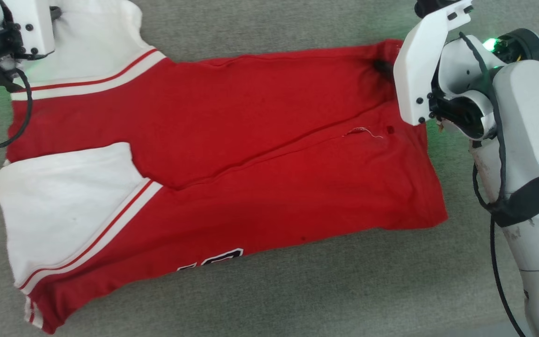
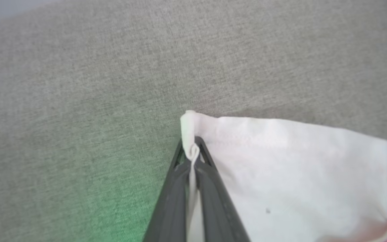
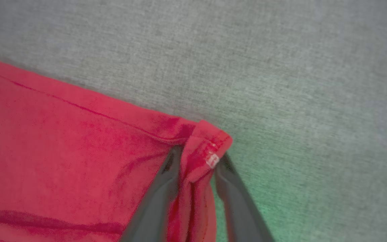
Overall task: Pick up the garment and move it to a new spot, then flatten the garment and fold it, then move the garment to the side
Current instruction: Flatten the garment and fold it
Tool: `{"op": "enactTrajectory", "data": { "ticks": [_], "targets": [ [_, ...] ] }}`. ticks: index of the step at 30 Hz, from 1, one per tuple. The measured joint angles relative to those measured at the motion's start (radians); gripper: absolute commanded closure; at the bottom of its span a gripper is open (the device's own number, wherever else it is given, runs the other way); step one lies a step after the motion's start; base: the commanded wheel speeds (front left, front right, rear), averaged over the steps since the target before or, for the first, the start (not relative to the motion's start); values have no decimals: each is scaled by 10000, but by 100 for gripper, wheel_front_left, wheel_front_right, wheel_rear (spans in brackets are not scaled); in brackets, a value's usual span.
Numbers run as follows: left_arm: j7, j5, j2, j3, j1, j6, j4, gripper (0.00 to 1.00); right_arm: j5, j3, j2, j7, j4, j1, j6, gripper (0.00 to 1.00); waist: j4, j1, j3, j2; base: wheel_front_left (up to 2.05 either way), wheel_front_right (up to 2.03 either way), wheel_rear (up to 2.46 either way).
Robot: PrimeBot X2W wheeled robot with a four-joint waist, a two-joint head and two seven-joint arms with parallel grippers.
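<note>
Open grey surface (image 1: 297,290) was left along the near edge of the garment (image 1: 232,140) and past its far edge, so a pass was possible there. The far left corner was taken up by the left gripper (image 2: 193,148), clamped on the white sleeve hem, and a black cable (image 1: 29,110) was draped over the shirt's left edge. The far right corner was blocked by the right gripper (image 3: 198,156), its fingers either side of the red corner, and the right side was crowded by the pale right arm (image 1: 531,140).

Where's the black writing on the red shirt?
In the head view, the lettering peeks out at the near edge of the garment, just right of the lower white sleeve.
</note>
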Motion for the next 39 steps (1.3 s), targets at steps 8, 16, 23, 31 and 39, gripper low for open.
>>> {"op": "enactTrajectory", "data": {
  "ticks": [8,16,23,31,39],
  "targets": [
    [-487,-2,-155,-58,-1,-288,107,100,299,138,-479,-476,-23,271,2,100,364,0,-540,-1,0,0,0],
    [-180,-284,-77,-92,87,-387,-535,100,395,50,-1160,-1394,-654,1112,4,100,778,0,-1359,0,0,0,0],
    [441,-617,284,-176,733,-203,-1657,100,441,-276,-1634,-1898,-1498,2105,2,100,1168,0,-2059,0,0,0,0],
    [1183,-920,1419,-268,2143,1145,-4690,100,470,-535,-2136,-2100,-2847,3343,2,100,1508,0,-2661,0,0,0,0],
    [1582,-1400,3216,-326,4186,3392,-9064,100,593,-1047,-2332,-1971,-4197,4754,4,100,1671,0,-2980,0,0,0,0]
  ]
}}
